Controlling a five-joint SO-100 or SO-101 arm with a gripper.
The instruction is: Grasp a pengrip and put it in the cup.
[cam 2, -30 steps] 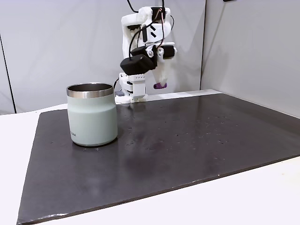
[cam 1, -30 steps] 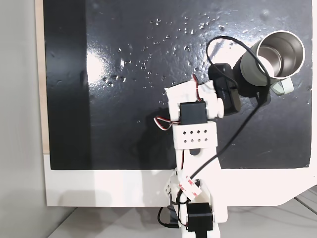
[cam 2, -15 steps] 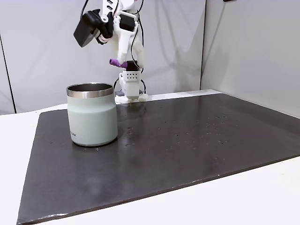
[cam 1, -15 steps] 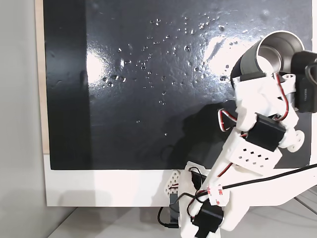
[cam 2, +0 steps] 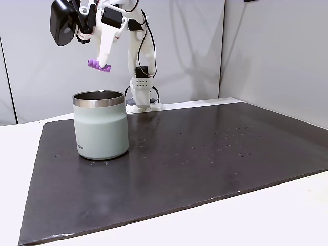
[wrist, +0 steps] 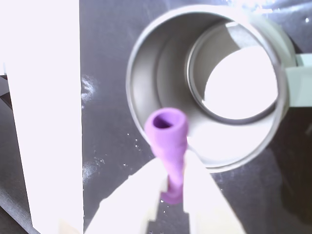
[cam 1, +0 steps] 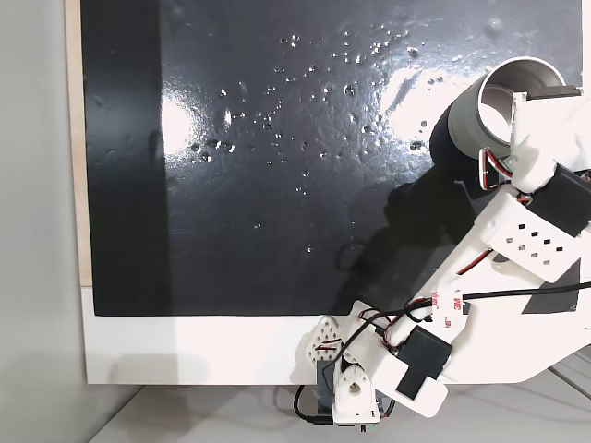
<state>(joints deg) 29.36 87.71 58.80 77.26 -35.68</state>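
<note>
The cup (cam 2: 100,128), a pale grey-green mug with a steel rim, stands upright on the left of the black mat (cam 2: 215,154). My gripper (cam 2: 102,63) hangs a short way above its mouth, shut on the purple pengrip (cam 2: 99,65), which lies roughly level there. In the wrist view the pengrip (wrist: 169,132) sticks out from between my white fingers (wrist: 197,187), its open end over the near rim of the cup (wrist: 146,58). In the top-down fixed view the cup (cam 1: 462,122) sits at the top right, partly under my arm (cam 1: 517,235).
The black mat (cam 1: 277,138) covers most of the table, with a white strip (cam 1: 185,346) along its near edge where my arm's base (cam 1: 355,392) stands. The cup's handle (wrist: 300,85) points right in the wrist view. Grey walls stand behind.
My arm has swung from the mat's middle over to the cup, carrying the pengrip up and across. The pengrip now hangs above the cup's mouth; the cup has not moved.
</note>
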